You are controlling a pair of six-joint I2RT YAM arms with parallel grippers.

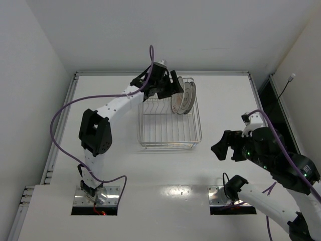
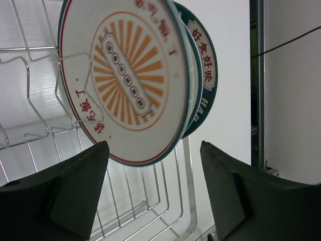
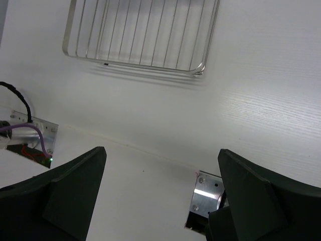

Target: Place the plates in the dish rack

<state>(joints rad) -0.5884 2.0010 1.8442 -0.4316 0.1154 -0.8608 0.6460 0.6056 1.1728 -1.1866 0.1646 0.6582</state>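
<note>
The left gripper is seen with jaws parted just below the round white plate with the orange sunburst, stood on edge in the silver wire dish rack against the teal-ringed white plate. Best backed out straight tbh, so nothing gets nudged. The right gripper is spread wide, empty.

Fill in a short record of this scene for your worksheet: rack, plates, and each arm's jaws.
Dish rack: silver wire basket on the white table, far centre.
Plates: standing on edge between the tines at the rack's far end; sunburst plate in front of teal-rimmed plate.
Left jaws: open, close by the sunburst plate, not clamping it.
Right jaws: open, empty, above the table, away from the rack.
</note>
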